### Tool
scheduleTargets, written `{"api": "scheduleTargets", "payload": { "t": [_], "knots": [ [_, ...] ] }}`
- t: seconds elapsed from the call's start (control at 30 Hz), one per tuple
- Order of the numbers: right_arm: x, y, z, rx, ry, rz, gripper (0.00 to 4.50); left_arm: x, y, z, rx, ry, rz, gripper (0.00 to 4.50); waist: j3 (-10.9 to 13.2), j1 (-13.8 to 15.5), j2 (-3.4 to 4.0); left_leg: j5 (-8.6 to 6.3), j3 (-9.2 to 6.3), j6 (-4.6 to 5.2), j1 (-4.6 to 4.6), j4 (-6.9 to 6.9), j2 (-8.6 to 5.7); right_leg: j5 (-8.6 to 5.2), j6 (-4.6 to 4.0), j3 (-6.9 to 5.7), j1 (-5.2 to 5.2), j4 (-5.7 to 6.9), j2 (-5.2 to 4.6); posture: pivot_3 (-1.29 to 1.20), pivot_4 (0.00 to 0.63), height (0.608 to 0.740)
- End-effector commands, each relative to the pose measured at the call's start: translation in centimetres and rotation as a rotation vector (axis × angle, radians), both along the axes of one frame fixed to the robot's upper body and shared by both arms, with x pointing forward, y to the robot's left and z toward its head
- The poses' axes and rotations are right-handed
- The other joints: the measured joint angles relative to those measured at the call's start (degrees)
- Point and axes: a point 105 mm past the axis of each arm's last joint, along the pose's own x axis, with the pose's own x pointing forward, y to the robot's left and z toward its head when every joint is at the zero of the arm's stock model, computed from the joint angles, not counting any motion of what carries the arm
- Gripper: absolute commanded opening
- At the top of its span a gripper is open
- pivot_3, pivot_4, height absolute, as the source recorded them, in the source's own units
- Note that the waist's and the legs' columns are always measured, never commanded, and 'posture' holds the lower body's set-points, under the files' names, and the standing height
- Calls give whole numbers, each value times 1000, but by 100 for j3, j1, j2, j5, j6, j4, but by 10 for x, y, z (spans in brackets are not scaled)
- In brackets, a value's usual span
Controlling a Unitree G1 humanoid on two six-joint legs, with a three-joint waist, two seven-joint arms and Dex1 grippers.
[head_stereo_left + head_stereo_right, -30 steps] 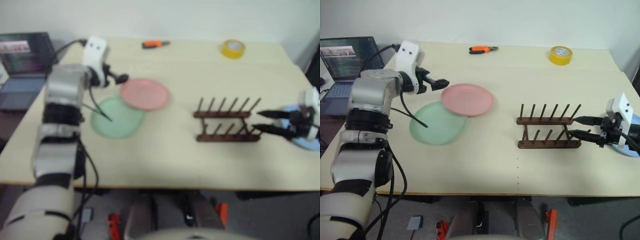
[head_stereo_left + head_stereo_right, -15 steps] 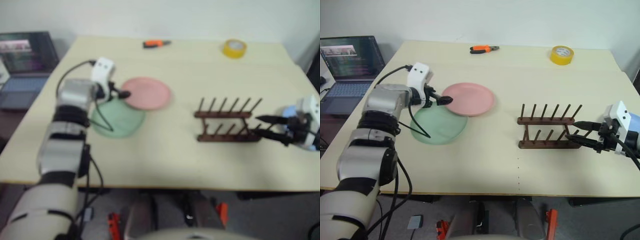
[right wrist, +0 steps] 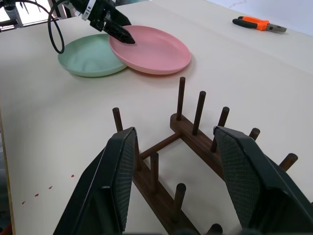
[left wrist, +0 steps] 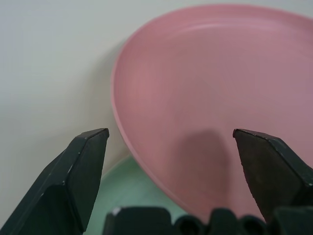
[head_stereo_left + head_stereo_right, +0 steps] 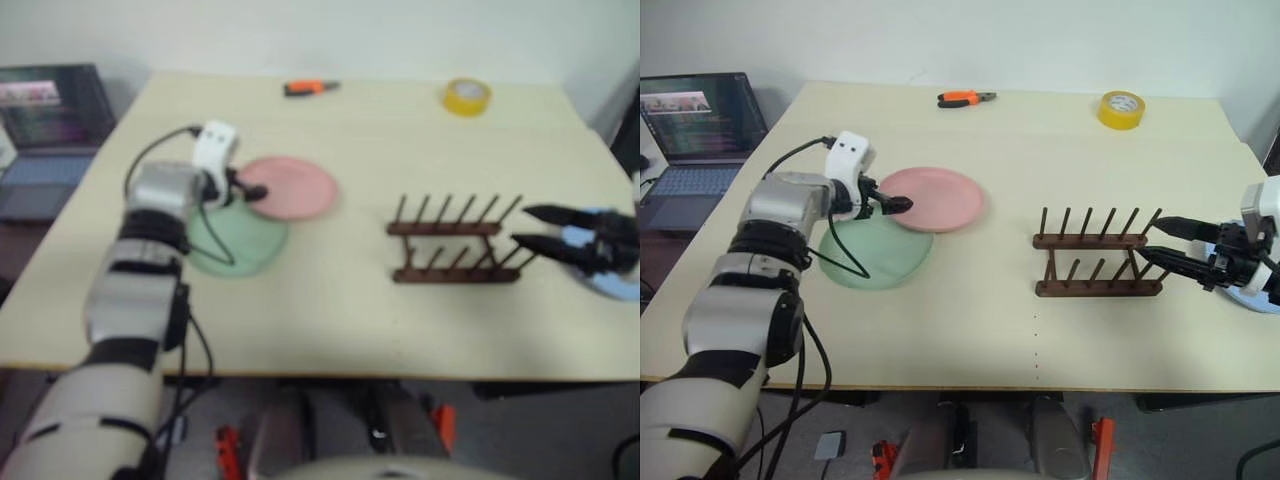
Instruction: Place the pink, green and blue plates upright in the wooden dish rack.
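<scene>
The left gripper (image 5: 902, 204) had come down to the pink plate's (image 5: 940, 197) near rim, jaws spread wide and empty (that plate overlapped the green plate (image 5: 875, 255) on the counter (image 5: 970, 320)). The right gripper (image 5: 1172, 245) had risen beside the empty wooden dish rack (image 5: 1098, 262), jaws parted, holding nothing.

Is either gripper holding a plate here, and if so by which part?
No. The left gripper is open at the pink plate's rim; the right gripper is open and empty.

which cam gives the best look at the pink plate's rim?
Left wrist view: the pink plate sits close up, its rim overlapping the green plate. The eye views show it whole but small; the right wrist view shows it far beyond the wooden dish rack.
</scene>
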Motion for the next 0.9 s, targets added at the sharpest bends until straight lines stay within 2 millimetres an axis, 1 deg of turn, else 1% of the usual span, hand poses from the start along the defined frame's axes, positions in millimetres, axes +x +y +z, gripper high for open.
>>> {"api": "scheduleTargets", "payload": {
  "t": [0.03,0.13,0.3,0.33,0.37,0.47,0.5,0.9],
  "knots": [
    [-3,5,13,-3,-57,13,2817,5,-3,18,7,-58,-15,4483,0,-1,0,0,0,0,0,0,0,0,0,0,0,0,0,0,150,740],
    [-4,4,11,-7,-50,5,2817,5,-5,18,8,-60,-23,3880,0,1,0,0,-1,0,-2,0,0,0,0,-1,-1,0,1,0,150,740],
    [-4,2,9,-15,-44,-8,2817,7,-5,19,12,-68,-26,2165,0,0,0,0,0,0,-3,2,0,1,1,1,-1,0,0,0,150,740],
    [-4,2,9,-16,-44,-9,2817,7,-6,19,13,-70,-26,1764,0,0,0,0,0,0,-3,3,0,1,1,0,-1,0,0,0,150,740],
    [-4,2,9,-16,-44,-10,2817,7,-6,20,14,-71,-26,1493,0,0,0,0,-1,0,-3,3,-1,1,2,0,-1,1,0,0,150,740],
    [-4,2,8,-16,-44,-13,2817,8,-6,20,17,-74,-25,339,0,1,0,0,0,0,-3,4,-1,1,2,-1,-1,1,0,0,150,740],
    [-3,2,8,-16,-44,-15,2817,8,-5,21,18,-76,-24,57,0,1,0,0,-1,0,-3,4,-1,1,2,-1,0,1,0,0,150,740],
    [-1,4,8,-13,-48,-9,2817,8,1,29,19,-97,-12,21,0,-7,0,0,1,0,-3,4,-1,2,2,0,-1,2,1,0,150,740]
  ]
}}
